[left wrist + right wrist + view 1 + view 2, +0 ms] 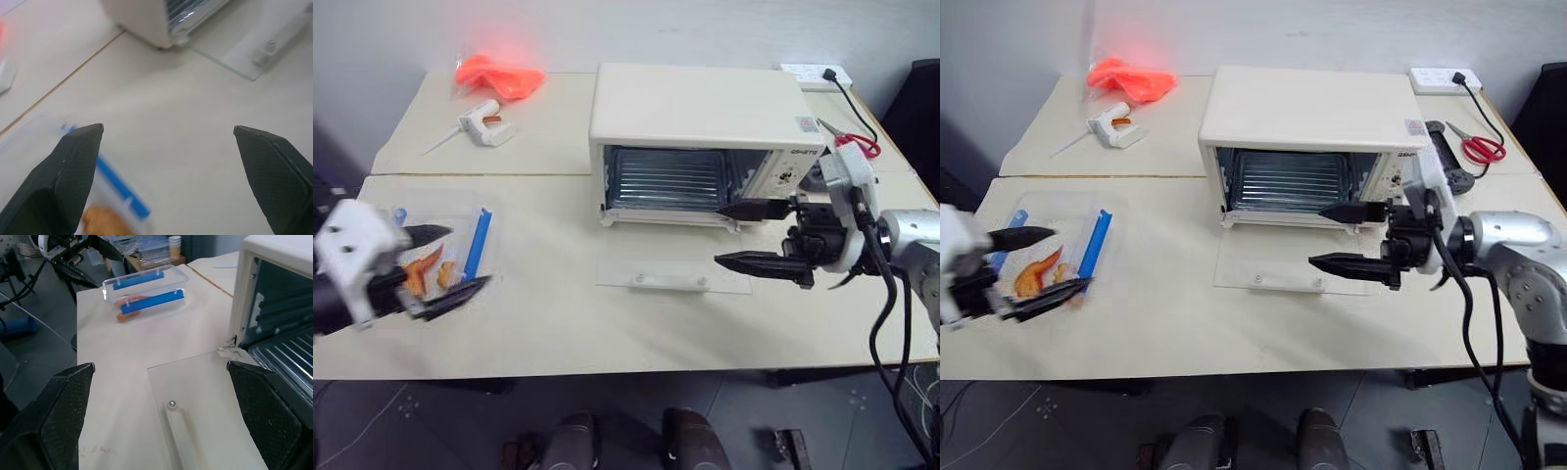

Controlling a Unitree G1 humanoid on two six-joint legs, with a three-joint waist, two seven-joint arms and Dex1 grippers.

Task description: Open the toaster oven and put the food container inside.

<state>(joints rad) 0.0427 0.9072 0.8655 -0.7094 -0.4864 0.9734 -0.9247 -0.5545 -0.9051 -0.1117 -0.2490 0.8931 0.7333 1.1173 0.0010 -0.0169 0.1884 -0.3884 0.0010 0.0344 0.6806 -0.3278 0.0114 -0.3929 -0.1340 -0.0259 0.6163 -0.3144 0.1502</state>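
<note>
The cream-white toaster oven (705, 108) stands open at mid-table, its glass door (671, 269) lying flat in front and the wire rack (666, 176) showing inside. The food container (445, 245), clear with blue clips and orange pieces inside, rests on the table at the left. My left gripper (460, 259) is open, its black fingers spread over the container's near end with nothing clamped between them. My right gripper (719, 234) is open and empty, pointing left just above the door's right edge, near the oven's knob panel.
At the back left lie a bright orange bag (499, 73) and a white glue gun (481, 122). Beside the oven on the right are red scissors (1481, 147), a black device (1445, 157) and a power strip (815, 73). The table's front edge runs nearer to me than both grippers.
</note>
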